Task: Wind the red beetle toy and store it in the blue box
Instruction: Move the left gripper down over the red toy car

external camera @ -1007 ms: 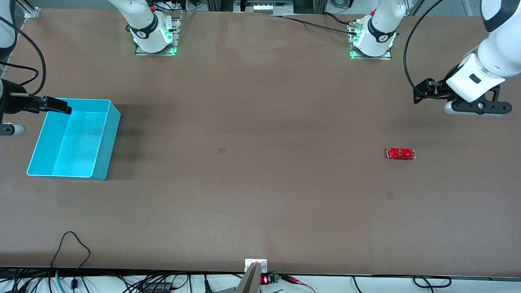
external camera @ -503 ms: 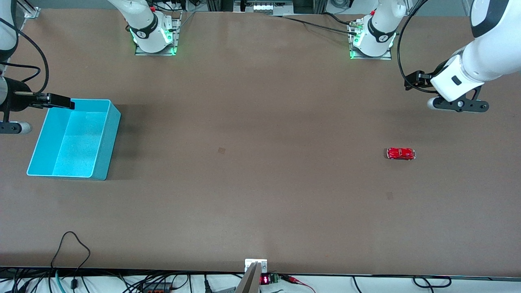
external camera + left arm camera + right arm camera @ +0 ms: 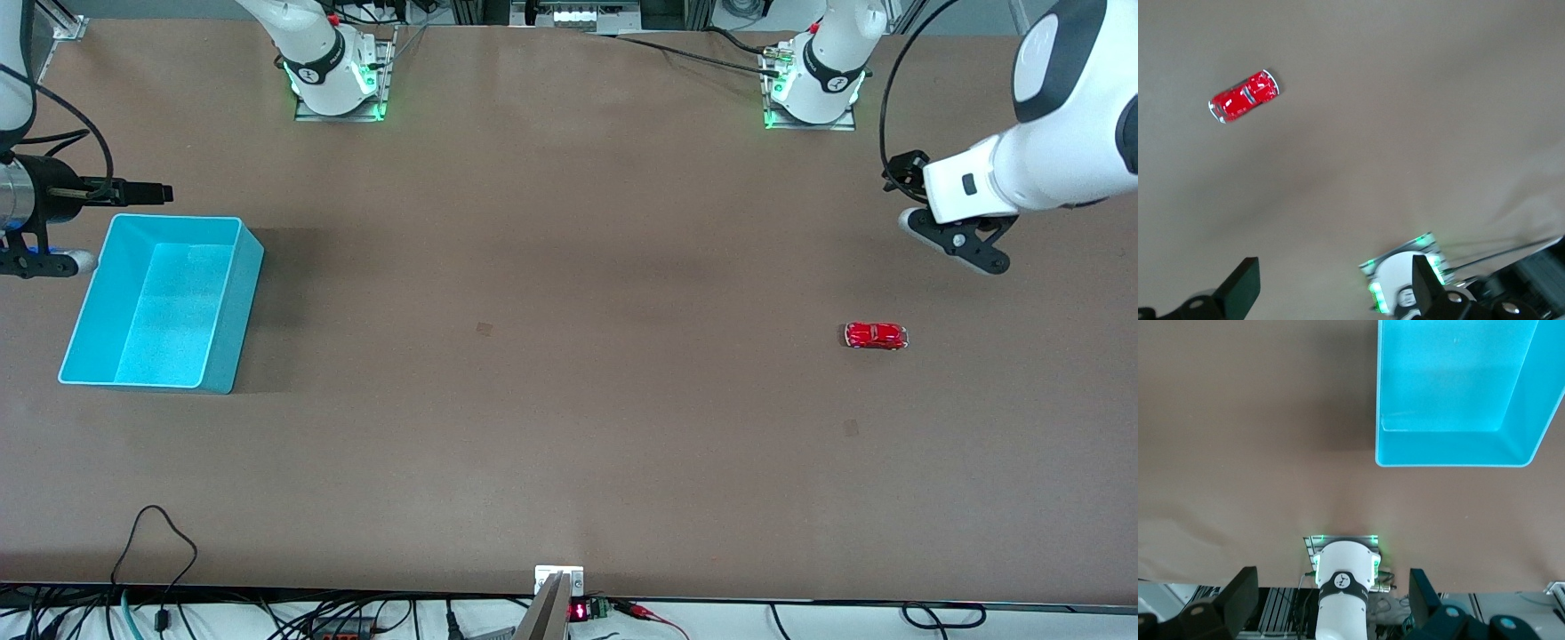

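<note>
The red beetle toy (image 3: 876, 335) stands on the brown table toward the left arm's end; it also shows in the left wrist view (image 3: 1245, 97). The blue box (image 3: 238, 307) sits open and empty toward the right arm's end, and its wall shows in the right wrist view (image 3: 1445, 448). My left gripper (image 3: 902, 176) hangs open and empty over bare table, apart from the toy; its jaws stand wide apart in its wrist view (image 3: 1331, 267). My right gripper (image 3: 147, 192) is open and empty over the table just outside the box's rim (image 3: 1331, 577).
The right arm's base (image 3: 333, 76) and the left arm's base (image 3: 813, 84) stand along the table's edge farthest from the front camera. Cables (image 3: 160, 542) and a small bracket (image 3: 558, 582) lie at the edge nearest to it.
My right gripper has drawn back from over the box's corner to just outside its rim. My left hand has turned and shifted toward the table's middle. The toy and the box have not moved.
</note>
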Available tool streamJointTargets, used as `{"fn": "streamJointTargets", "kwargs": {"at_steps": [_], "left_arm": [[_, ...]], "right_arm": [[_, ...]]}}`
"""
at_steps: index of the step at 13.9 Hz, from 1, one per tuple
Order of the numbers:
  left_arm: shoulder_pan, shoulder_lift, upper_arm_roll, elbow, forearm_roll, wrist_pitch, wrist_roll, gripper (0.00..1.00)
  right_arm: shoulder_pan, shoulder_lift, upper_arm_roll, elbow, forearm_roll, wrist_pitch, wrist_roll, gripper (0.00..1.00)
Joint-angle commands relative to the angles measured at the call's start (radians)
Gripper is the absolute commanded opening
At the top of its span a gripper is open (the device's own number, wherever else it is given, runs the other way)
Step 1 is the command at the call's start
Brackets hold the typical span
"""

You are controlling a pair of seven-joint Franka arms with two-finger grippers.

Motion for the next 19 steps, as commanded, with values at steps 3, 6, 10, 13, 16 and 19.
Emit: {"fn": "streamJointTargets", "kwargs": {"at_steps": [3, 6, 10, 13, 16, 19], "left_arm": [[0.119, 0.096, 0.000, -0.078, 0.046, 0.268, 0.432, 1.00], [0.134, 0.153, 0.000, -0.125, 0.115, 0.464, 0.621, 1.00], [0.159, 0.233, 0.000, -0.175, 0.148, 0.716, 0.890, 1.00], [0.188, 0.271, -0.001, -0.232, 0.148, 0.863, 1.043, 1.00], [0.205, 0.274, -0.001, -0.333, 0.148, 1.026, 1.077, 1.00], [0.210, 0.300, -0.003, -0.381, 0.148, 1.109, 1.075, 1.00]], "right_arm": [[-0.015, 0.008, 0.004, 0.003, 0.022, -0.039, -0.004, 1.00], [-0.014, 0.010, 0.004, 0.003, 0.020, -0.041, -0.006, 1.00], [-0.012, 0.020, 0.004, 0.003, 0.020, -0.041, -0.016, 1.00], [-0.008, 0.020, 0.004, 0.003, 0.020, -0.053, -0.015, 1.00], [-0.008, 0.024, 0.004, 0.002, 0.022, -0.054, -0.009, 1.00], [-0.004, 0.024, 0.004, 0.002, 0.023, -0.071, 0.002, 1.00]]}}
